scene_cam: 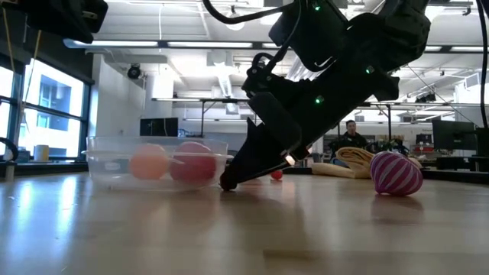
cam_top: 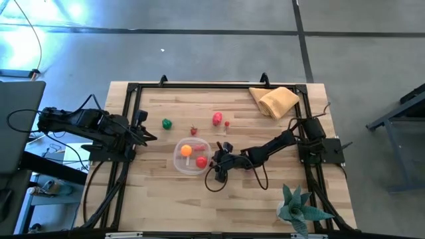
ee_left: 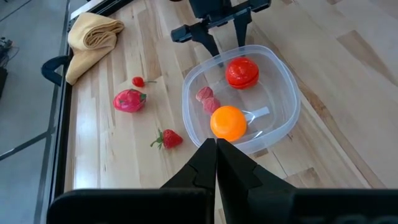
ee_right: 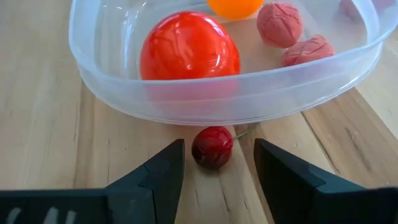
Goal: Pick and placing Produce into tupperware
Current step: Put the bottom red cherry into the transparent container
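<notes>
Just outside the clear wall of the tupperware [ee_right: 112, 93], on the bare counter [ee_right: 43, 143], lies a small dark-red cherry [ee_right: 212, 147] with a thin green stem — the piece of produce now in hand. It sits touching or nearly touching the container's base, between the spread fingers of the right gripper [ee_right: 217, 165], which flank it on both sides without yet pinching it. Inside the container already rest a glossy red tomato [ee_right: 188, 46], an orange ball [ee_left: 227, 122] and two pinkish lumpy pieces [ee_right: 280, 24].

By its look the cherry is light, hard and smooth, so it will likely roll or squirt out if squeezed off-centre; the best hold is across its round middle, fingers level with the widest part, clear of the stem. The container is thin and light too, and a nudge from a finger could slide it.

Farther out on the counter lie a strawberry [ee_left: 168, 138], a pink fruit [ee_left: 129, 100], another small cherry [ee_left: 138, 81] and a green piece [cam_top: 167, 123]. The left gripper [ee_left: 216, 149] waits on the container's far side, fingers pressed together, holding nothing.
</notes>
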`<state>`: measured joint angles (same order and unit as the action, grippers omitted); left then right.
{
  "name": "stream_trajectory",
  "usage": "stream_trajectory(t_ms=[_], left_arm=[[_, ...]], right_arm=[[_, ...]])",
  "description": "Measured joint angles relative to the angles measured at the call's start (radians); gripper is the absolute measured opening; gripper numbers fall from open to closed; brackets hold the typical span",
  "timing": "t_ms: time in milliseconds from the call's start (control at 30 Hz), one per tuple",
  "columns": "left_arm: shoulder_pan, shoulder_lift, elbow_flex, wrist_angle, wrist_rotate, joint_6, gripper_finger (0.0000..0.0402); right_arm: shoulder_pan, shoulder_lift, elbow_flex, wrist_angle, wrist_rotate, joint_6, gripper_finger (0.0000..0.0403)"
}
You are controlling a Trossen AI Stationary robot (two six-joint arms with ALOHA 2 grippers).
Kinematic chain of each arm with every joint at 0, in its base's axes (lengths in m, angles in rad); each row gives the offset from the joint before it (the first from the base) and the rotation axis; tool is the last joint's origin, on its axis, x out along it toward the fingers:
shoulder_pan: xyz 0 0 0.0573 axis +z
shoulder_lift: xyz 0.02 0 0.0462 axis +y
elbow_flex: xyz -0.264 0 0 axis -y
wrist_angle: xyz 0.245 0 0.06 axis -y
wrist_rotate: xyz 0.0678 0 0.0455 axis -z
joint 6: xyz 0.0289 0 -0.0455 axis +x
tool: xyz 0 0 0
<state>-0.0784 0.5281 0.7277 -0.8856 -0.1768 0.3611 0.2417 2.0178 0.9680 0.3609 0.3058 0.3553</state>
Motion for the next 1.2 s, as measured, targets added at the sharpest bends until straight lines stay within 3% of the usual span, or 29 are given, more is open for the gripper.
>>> stream_trajectory(t_ms=[933, 1200], left_arm=[[0.0, 0.0, 0.0, 0.0, 0.0, 0.0, 0.0003], [0.0, 0.0, 0.0, 0.0, 0.0, 0.0, 0.0003]], right_arm=[[-0.002, 0.0, 0.0, 0.01, -0.023, 0.006, 0.0081], [-0.006, 0.0, 0.0, 0.009, -0.026, 0.015, 0.0068]])
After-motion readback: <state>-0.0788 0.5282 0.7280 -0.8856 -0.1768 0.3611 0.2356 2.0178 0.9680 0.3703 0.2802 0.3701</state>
